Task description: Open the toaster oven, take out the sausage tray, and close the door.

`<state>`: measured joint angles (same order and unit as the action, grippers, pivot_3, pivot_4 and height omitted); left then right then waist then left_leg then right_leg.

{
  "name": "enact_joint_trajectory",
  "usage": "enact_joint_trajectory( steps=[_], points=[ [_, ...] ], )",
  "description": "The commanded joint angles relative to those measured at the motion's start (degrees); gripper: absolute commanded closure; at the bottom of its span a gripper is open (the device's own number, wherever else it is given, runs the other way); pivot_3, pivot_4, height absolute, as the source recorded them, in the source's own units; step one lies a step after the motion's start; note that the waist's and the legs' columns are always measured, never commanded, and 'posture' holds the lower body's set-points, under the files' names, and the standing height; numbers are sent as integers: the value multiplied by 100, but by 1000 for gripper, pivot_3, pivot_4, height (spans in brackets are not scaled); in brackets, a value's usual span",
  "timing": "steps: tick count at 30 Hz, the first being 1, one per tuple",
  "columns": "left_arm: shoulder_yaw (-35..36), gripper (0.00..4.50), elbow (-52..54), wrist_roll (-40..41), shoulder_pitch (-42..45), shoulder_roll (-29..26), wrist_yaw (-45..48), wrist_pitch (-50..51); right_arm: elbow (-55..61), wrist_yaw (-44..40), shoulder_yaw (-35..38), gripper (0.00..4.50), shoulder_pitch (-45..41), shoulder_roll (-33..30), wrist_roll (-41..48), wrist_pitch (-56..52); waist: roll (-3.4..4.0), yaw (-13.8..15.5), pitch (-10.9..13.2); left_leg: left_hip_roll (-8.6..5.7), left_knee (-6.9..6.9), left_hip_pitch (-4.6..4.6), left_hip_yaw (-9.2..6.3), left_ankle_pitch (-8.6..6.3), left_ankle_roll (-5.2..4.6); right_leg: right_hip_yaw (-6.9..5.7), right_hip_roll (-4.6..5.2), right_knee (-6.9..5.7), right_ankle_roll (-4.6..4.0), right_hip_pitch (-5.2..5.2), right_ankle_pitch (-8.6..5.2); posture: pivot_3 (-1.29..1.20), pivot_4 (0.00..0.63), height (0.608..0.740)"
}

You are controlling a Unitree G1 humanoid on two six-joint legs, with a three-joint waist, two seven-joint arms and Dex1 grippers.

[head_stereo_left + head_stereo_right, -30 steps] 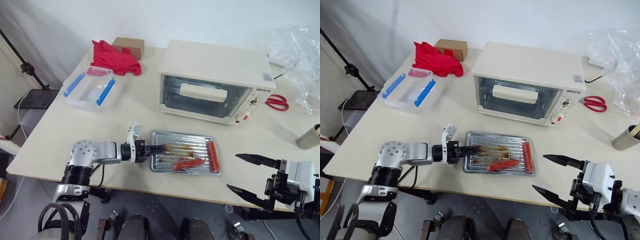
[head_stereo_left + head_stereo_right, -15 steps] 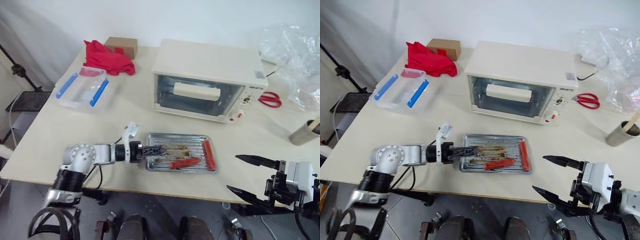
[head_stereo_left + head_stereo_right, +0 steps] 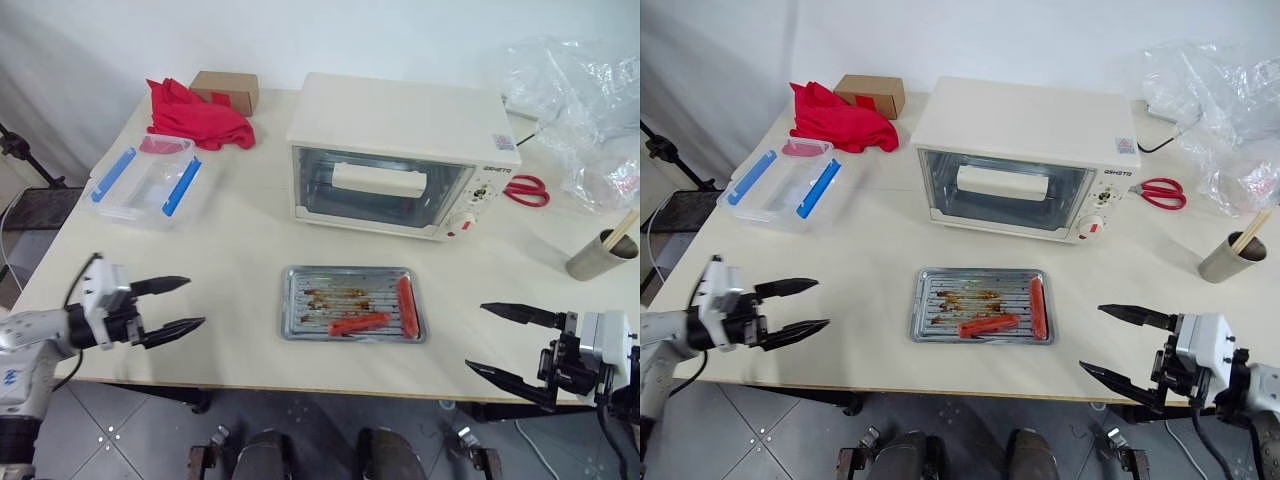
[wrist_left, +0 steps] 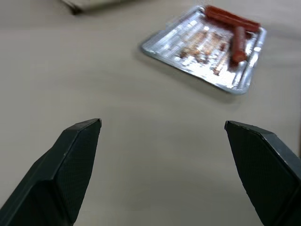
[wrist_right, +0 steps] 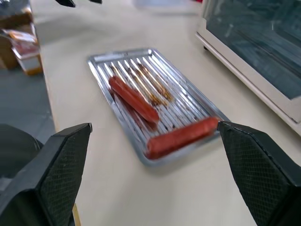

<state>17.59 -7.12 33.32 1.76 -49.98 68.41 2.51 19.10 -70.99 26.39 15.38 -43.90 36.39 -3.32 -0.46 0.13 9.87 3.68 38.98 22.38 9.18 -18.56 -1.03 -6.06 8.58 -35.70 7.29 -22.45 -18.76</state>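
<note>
Cream-white, the boxy toaster oven (image 3: 397,153) stands toward the surface's far edge, its glass door (image 3: 382,191) shut. The shiny ridged metal sausage tray (image 3: 353,303) lies near the front edge, long axis along it. Both hands, left (image 3: 168,306) and right (image 3: 510,342), hover released at the front corners, the right nearer.

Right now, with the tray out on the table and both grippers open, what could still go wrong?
The sausage tray lies near the table's front edge; a low sweep by either open gripper, left or right, might nudge it off. Two loose sausages could roll if it is bumped. The oven door looks shut, but confirm that it is fully latched.
</note>
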Motion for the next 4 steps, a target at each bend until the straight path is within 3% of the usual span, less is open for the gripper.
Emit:
enact_joint_trajectory(
  steps=[1, 4],
  points=[
    [335, 24, 638, -190, -449, 32, -129, -245, -65, -125, -114, 0, -175, -41, 10, 108, -1, -17, 1, 0, 0, -1, 3, -1, -1, 0, 0, -2, 2, 1, 1, 0, 150, 740],
    [484, 24, 907, -189, -662, 140, -388, -151, -179, -74, -211, 0, -392, 15, -32, 157, -2, -22, 1, 0, 0, -4, 15, -2, -1, -2, -4, -14, 3, -3, 2, 0, 150, 740]
  ],
)
